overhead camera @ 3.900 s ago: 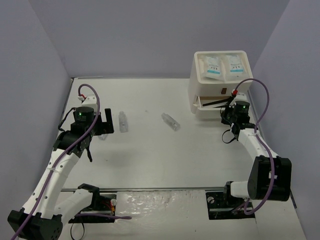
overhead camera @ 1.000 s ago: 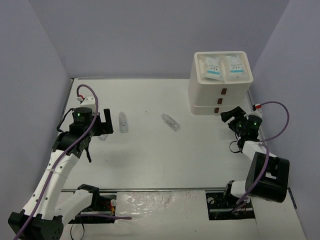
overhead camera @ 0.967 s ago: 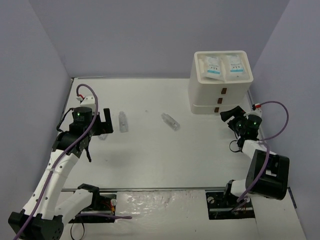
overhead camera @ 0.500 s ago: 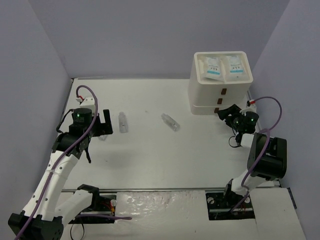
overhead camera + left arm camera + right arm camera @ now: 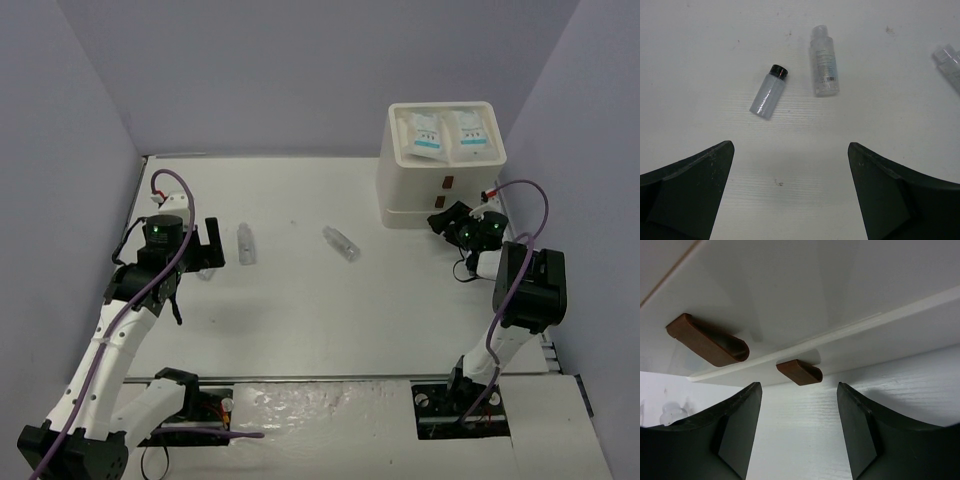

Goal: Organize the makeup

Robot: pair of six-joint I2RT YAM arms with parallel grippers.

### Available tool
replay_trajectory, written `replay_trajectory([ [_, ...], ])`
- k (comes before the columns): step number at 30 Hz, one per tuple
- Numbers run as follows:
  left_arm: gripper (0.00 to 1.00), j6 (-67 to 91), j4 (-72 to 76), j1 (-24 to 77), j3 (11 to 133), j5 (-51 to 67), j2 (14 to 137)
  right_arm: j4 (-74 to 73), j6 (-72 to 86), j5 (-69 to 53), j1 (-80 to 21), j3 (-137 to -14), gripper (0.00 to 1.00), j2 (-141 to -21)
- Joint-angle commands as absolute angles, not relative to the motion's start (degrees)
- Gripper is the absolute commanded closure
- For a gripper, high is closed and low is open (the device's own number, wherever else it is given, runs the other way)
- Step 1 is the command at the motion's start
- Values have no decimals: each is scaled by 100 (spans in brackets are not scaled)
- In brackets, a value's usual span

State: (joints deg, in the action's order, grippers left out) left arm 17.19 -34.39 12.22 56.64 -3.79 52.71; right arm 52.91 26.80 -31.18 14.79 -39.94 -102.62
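Left gripper [image 5: 790,146] gapes empty above a black-capped clear vial [image 5: 769,92] lying beside a second vial [image 5: 824,62] on the table [image 5: 690,50]; a third vial [image 5: 950,62] is cropped. Right gripper [image 5: 799,390], also agape, faces the drawer handles [image 5: 800,372]

two sachets [image 5: 422,133] on drawer box [image 5: 405,190], far right | vials [image 5: 245,243] on table [image 5: 300,320], left of box

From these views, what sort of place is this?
Probably a robot test cell, not a home: plain walls close in a white table, two robot arms are bolted at its near edge, and few props lie out, a drawer box and clear vials.
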Motion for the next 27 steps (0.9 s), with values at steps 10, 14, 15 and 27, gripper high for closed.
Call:
replay_trajectory([
  [10, 3, 1774, -3138, 1107, 5791, -282, 5325, 5672, 2609, -3305, 1327, -4628, 44, -10551],
  [14, 3, 1767, -3138, 1099, 5783, -281, 5318, 5609, 2637, -3349, 1292, -4693, 47, -10626],
  [15, 3, 1767, -3138, 1099, 5783, -273, 5326, 5634, 2645, -3366, 1283, -4693, 48, -10635],
  [27, 3, 1769, -3138, 1099, 5783, -264, 5326, 5722, 2654, -3413, 1257, -4728, 67, -10667],
])
